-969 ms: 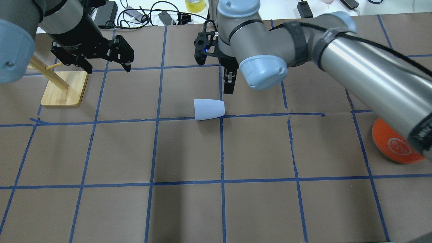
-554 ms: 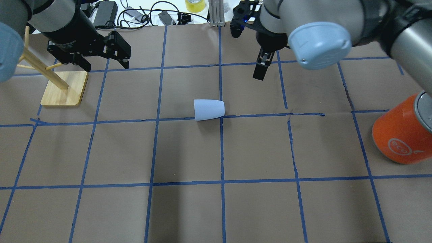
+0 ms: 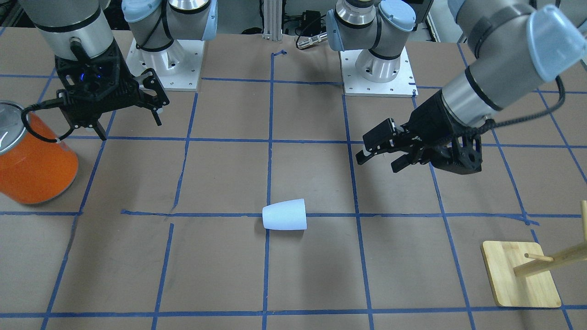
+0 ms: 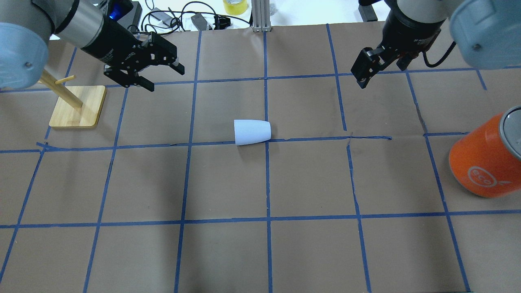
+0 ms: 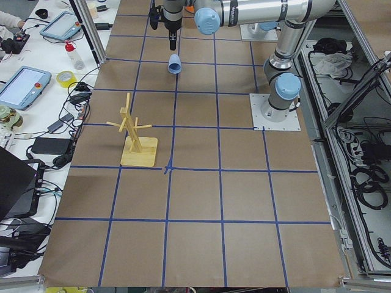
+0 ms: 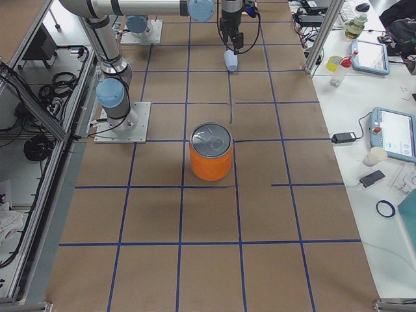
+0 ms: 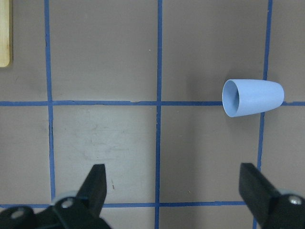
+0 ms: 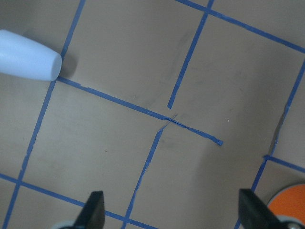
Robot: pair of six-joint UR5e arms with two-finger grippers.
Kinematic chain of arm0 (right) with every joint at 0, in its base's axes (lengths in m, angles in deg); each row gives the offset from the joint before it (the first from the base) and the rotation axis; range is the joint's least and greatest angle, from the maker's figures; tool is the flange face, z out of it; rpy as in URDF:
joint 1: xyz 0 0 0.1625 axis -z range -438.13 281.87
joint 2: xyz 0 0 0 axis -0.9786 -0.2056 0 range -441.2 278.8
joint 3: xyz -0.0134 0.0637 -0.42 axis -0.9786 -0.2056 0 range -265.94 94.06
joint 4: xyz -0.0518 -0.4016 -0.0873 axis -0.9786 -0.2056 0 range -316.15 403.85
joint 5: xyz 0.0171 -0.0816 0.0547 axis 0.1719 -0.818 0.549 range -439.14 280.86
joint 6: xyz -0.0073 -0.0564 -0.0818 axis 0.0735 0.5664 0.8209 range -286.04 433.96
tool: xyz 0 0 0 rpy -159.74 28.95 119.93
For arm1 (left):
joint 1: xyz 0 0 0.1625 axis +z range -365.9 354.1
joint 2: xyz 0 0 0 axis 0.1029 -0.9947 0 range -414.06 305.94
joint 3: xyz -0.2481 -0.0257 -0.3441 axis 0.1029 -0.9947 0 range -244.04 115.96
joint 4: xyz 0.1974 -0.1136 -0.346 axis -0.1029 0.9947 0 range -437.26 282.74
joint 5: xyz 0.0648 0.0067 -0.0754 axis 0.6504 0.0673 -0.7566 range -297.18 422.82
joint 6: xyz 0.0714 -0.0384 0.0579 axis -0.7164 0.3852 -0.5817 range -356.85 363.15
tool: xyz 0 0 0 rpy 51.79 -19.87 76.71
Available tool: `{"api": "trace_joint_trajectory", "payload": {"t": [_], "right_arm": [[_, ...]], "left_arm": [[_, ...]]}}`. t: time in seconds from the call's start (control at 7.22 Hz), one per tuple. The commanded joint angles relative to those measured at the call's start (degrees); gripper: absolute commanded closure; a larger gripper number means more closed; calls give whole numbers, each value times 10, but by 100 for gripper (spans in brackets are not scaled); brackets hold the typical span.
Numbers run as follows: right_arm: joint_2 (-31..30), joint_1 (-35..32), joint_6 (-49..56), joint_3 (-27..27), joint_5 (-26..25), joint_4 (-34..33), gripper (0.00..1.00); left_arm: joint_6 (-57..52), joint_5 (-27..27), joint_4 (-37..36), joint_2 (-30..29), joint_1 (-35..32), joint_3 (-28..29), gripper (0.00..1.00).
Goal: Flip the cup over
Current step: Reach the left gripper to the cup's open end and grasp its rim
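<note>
Cup (image 7: 255, 97) lies sideways — only left wrist view shows its mouth.

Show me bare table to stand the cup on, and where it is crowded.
Bare: the squares between the cup and the robot's edge, and those between it and the orange canister. Crowded: the far left by the wooden stand and left gripper; the canister's corner.
</note>
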Motion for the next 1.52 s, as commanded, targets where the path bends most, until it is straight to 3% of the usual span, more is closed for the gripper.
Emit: {"api": "trace_joint_trajectory", "payload": {"t": [0.0, 0.28, 0.55, 0.69, 1.11, 1.38], "right_arm": [[-15, 0, -151, -1, 0, 5, 0], [-21, -1, -201, -3, 2, 11, 0], [-20, -9, -207, -4, 3, 12, 0], [-19, -9, -207, -6, 3, 12, 0], [19, -9, -207, -54, 9, 24, 0], [22, -9, -206, -59, 3, 34, 0]], "left_arm": [[-1, -130, -89, -50, 8, -73, 0], [1, -141, -182, -95, 5, -130, 0], [5, -168, -269, -143, -10, -151, 0], [9, -193, -288, -162, -27, -149, 0], [33, -197, -337, -199, -41, -151, 0], [72, -197, -366, -209, -63, -148, 0]]}}
